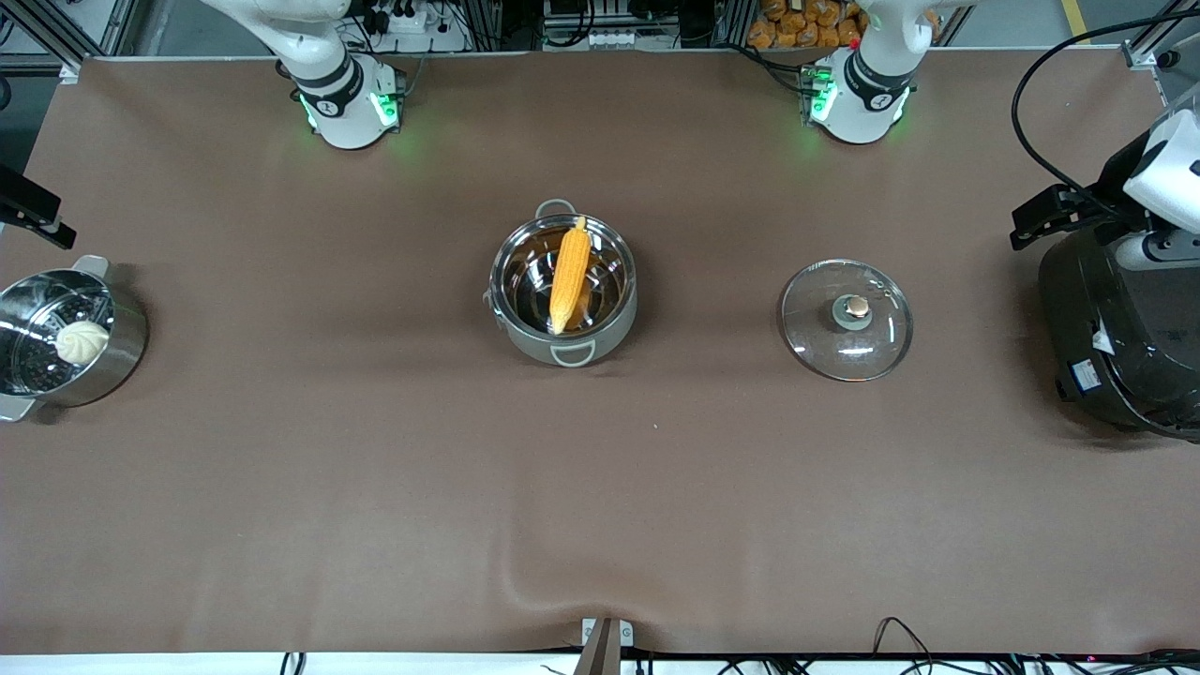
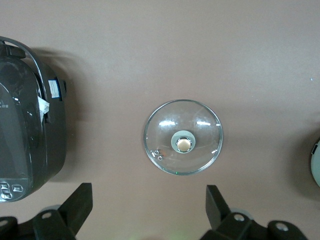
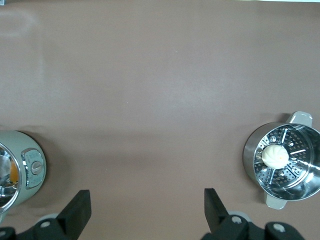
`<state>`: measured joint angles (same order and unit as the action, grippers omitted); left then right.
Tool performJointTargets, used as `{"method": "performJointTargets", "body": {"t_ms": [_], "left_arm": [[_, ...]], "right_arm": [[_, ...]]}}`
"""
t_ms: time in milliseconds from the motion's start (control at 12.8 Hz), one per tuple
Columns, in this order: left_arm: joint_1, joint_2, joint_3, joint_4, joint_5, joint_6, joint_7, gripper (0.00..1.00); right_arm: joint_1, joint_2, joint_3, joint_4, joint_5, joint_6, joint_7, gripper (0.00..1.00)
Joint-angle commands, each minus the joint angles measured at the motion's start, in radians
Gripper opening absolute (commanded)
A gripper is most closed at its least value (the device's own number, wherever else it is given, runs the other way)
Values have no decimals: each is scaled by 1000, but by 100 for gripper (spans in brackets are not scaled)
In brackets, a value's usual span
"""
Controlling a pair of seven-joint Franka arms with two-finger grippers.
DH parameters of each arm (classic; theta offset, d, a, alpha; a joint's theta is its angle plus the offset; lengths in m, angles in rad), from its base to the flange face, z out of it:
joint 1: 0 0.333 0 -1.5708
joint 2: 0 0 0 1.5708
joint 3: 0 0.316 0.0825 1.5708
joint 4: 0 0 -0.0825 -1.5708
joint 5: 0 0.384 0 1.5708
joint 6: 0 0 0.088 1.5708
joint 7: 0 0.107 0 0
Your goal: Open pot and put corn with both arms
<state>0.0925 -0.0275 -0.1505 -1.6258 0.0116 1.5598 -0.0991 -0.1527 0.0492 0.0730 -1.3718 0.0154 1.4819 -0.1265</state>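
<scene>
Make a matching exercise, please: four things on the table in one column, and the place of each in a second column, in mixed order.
Things:
1. corn
2. glass lid
3. white bun
4. black cooker

Places:
A. in the steamer pot
B. at the left arm's end of the table
C. in the open pot
D. flat on the cloth, between the pot and the cooker

Pairs: 1-C, 2-D, 3-A, 4-B
</scene>
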Motion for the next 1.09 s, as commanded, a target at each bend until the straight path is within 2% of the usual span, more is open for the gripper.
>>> {"method": "performJointTargets", "body": {"t_ms": [0,156,1015], "left_arm": [[-7,-8,6,-9,11,-7,32,100],[-5,-9,6,-11,10,-6,36,100],[-8,-15,6,-28,10,12,36,100]], "right_arm": [[12,-45,30,-46,-23,12,75,100],[13,-51,47,-49,-22,12,111,100],[13,-54,41,-82,-11,35,104,100]]}}
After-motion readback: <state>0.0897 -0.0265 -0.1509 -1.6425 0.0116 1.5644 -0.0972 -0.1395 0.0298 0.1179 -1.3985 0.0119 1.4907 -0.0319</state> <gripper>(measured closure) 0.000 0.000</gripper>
